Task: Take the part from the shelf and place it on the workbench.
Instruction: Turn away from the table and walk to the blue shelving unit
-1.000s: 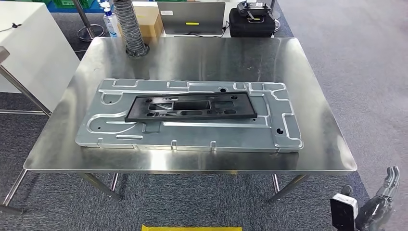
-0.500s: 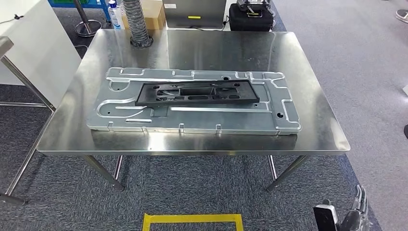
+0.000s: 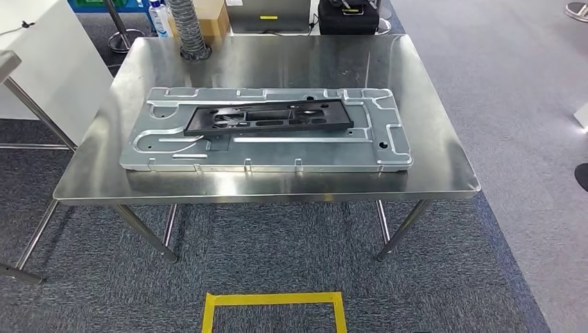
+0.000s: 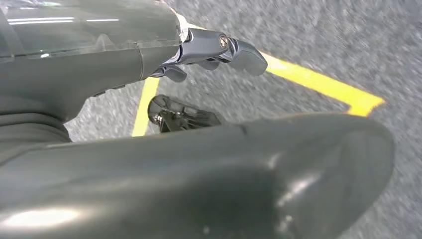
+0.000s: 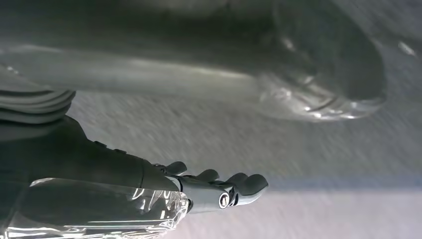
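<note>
Both hands, left hand (image 4: 209,50) and right hand (image 5: 219,191), are hanging released, holding nothing. The black part (image 3: 267,116) is lying far ahead on the surface (image 3: 277,191), atop the metal plate (image 3: 173,159); any knock could be sliding it off.

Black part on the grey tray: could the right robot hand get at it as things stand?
Probably not yet. The black part lies uncovered on the grey tray, but the right robot hand hangs low over carpet, empty.
</note>
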Robot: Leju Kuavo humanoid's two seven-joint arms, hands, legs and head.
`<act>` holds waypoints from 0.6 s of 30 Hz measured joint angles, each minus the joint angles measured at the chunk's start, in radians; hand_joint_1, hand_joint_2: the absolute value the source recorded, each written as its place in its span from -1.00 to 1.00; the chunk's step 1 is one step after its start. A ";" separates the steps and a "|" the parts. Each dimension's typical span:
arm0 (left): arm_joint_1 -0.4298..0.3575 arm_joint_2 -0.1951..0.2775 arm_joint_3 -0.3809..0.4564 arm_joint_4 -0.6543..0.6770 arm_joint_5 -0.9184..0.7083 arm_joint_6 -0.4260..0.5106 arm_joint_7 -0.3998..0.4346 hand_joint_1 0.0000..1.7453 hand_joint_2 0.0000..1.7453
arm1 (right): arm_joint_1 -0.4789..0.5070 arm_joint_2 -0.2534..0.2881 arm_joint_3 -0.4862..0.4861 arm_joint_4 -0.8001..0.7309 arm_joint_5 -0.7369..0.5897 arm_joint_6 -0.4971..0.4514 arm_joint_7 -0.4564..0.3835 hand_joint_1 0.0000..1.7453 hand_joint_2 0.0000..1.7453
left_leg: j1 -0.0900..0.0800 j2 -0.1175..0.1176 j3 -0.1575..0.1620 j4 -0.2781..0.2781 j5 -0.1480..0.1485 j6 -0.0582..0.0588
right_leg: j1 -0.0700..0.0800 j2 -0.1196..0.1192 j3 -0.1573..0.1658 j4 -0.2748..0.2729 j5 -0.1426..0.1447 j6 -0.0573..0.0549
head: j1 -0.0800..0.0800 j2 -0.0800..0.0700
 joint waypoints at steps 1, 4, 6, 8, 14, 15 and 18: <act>-0.002 0.000 0.000 0.000 -0.001 -0.001 0.001 -1.00 -1.00 | -0.002 0.000 -0.002 0.027 0.014 0.006 0.026 -1.00 -1.00 | 0.001 0.000 0.054 -0.074 0.007 0.000 | 0.001 0.002 -0.015 0.011 0.005 0.004 | 0.000 0.000; -0.006 0.000 0.000 0.000 -0.011 -0.007 0.007 -1.00 -1.00 | -0.010 -0.006 -0.003 0.104 0.082 0.066 0.178 -1.00 -1.00 | -0.006 -0.003 0.137 -0.202 -0.012 0.013 | 0.001 0.003 -0.035 0.030 0.021 0.020 | 0.000 0.000; -0.004 -0.002 0.000 0.000 -0.019 -0.009 0.012 -1.00 -1.00 | -0.013 -0.011 -0.001 0.146 0.102 0.113 0.269 -1.00 -1.00 | -0.008 0.000 0.125 -0.206 0.001 0.028 | -0.003 0.004 -0.039 0.034 0.028 0.033 | 0.000 0.000; -0.003 -0.005 -0.001 0.000 -0.026 -0.009 0.014 -1.00 -1.00 | -0.013 -0.012 -0.001 0.179 0.100 0.152 0.322 -1.00 -1.00 | -0.007 0.005 0.106 -0.209 0.023 0.044 | -0.008 0.004 -0.059 0.072 -0.020 0.044 | 0.000 0.000; -0.001 -0.007 -0.009 0.000 -0.049 -0.024 0.019 -1.00 -1.00 | -0.015 -0.012 -0.001 0.237 0.096 0.265 0.427 -1.00 -1.00 | -0.011 0.012 0.019 -0.202 0.084 0.051 | -0.017 0.003 -0.079 0.301 -0.142 0.056 | 0.000 0.000; -0.001 -0.008 -0.011 0.000 -0.052 -0.025 0.020 -1.00 -1.00 | -0.016 -0.012 -0.001 0.241 0.098 0.271 0.432 -1.00 -1.00 | -0.011 0.013 0.005 -0.199 0.094 0.048 | -0.017 0.003 -0.035 0.253 -0.115 0.055 | 0.000 0.000; 0.000 -0.011 -0.019 0.001 -0.061 -0.034 0.023 -1.00 -1.00 | -0.019 -0.012 -0.001 0.248 0.110 0.301 0.449 -1.00 -1.00 | -0.013 0.013 -0.022 -0.190 0.118 0.034 | -0.012 0.003 0.120 0.036 -0.109 0.042 | 0.000 0.000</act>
